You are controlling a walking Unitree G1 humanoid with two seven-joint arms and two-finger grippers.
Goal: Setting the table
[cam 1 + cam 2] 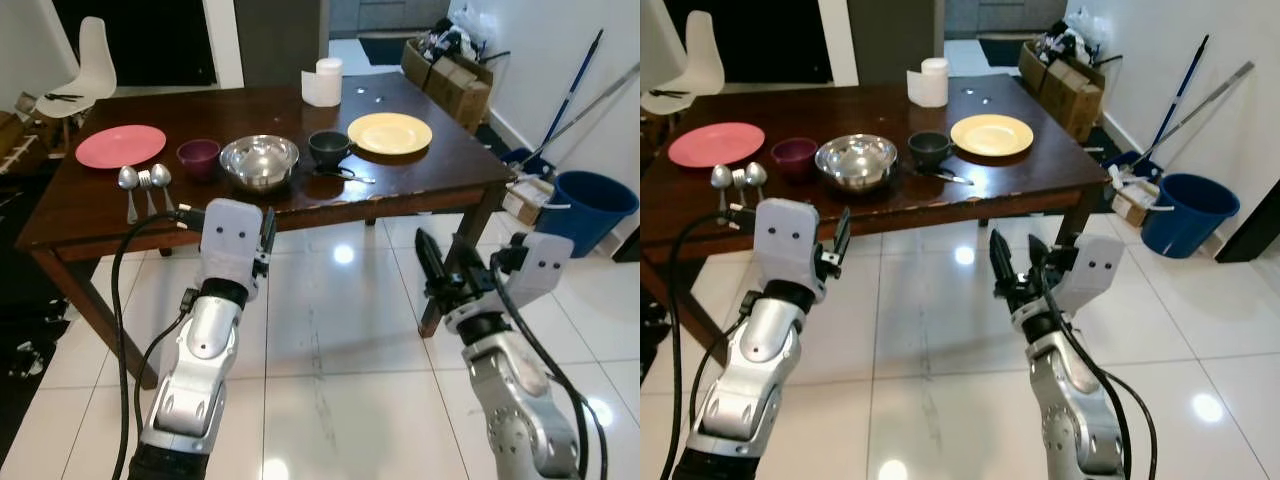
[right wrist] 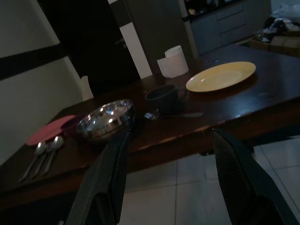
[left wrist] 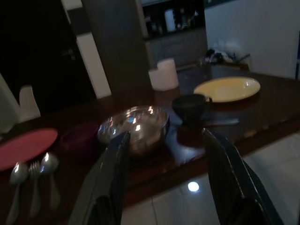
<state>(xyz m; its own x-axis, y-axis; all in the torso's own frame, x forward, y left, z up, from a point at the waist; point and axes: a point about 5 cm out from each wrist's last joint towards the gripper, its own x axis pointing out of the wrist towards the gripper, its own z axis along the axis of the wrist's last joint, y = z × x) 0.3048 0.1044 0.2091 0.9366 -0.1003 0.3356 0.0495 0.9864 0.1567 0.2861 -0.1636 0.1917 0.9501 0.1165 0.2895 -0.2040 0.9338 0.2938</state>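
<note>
Dark brown wood forms the table point(image 1: 420, 175), which is set on a glossy white tiled floor point(image 1: 330, 380).

Along the table's near half, from the robot's left to its right, are listed: a pink plate point(image 1: 121, 146); a small purple bowl point(image 1: 198, 156); a steel bowl point(image 1: 259, 161), roughly central; a dark cup point(image 1: 329, 147); and a yellow plate point(image 1: 390, 133). The purple bowl and the steel bowl are placed just beside each other. Three pieces of cutlery point(image 1: 145, 184) are laid side by side near the front edge, in front of the pink plate. A single fork point(image 1: 345, 175) is laid just in front of the dark cup. A white paper roll point(image 1: 322, 82) is stood at the far edge.

The left gripper point(image 3: 164, 178) is held in the air short of the table's front edge, its fingers spread wide and nothing held between them. The right gripper point(image 2: 168, 173) is held likewise over the floor, fingers wide apart and empty.

Recorded beyond the table: a white chair point(image 1: 88, 62) at the far left, cardboard boxes point(image 1: 447, 68) at the far right, and a blue bucket point(image 1: 585, 207) by the right wall with mop handles point(image 1: 575, 95) leaned above it.
</note>
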